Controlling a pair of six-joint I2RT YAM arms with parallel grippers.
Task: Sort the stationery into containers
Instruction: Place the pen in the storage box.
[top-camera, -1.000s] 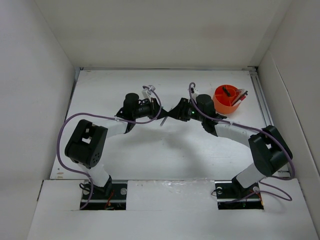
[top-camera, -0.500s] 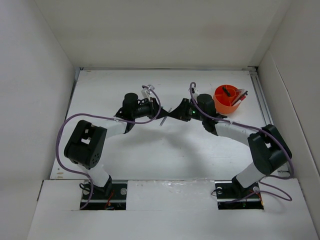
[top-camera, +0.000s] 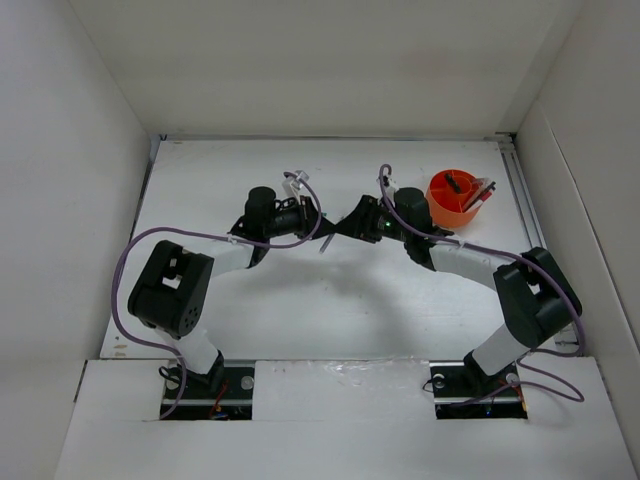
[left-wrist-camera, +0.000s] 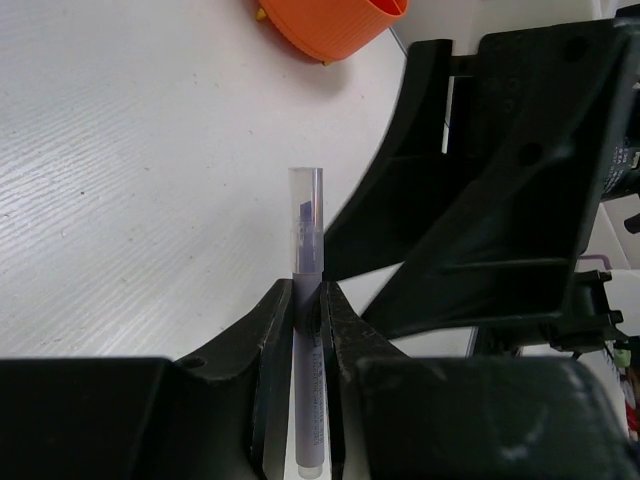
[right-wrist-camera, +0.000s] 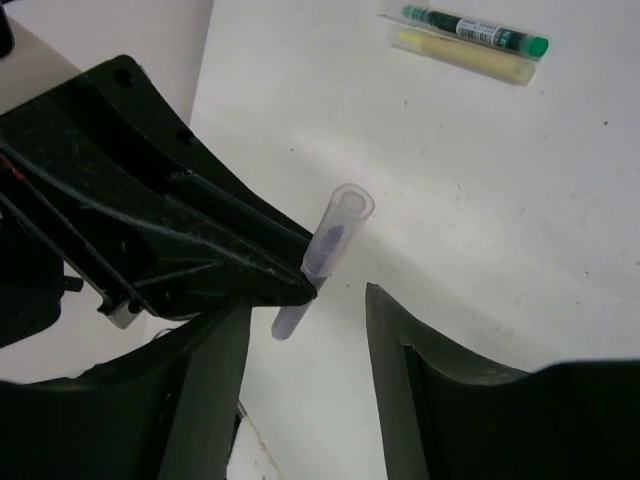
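1. The pen (left-wrist-camera: 306, 240), slim with a clear cap, is clamped in the left pincer (left-wrist-camera: 307, 290). Its long axis runs across the fingers, and the capped end juts past their tips, clear of the tabletop (left-wrist-camera: 120, 180).
2. The right pincer (right-wrist-camera: 305, 310) faces it head-on, jaws spread and holding nothing. In its wrist view the pen leans across the gap between them. I cannot tell whether the fingers already flank the pen or stop just short.
3. This looks like a handover: the right jaws would need to close across the free stretch ahead of the left tips.
4. The orange organiser (top-camera: 445, 212) stands behind the right pincer, beside that arm's wrist, so the right arm is the nearer one.
5. A green marker (right-wrist-camera: 475, 30) lies flat beyond the right pincer, well apart from the pen.
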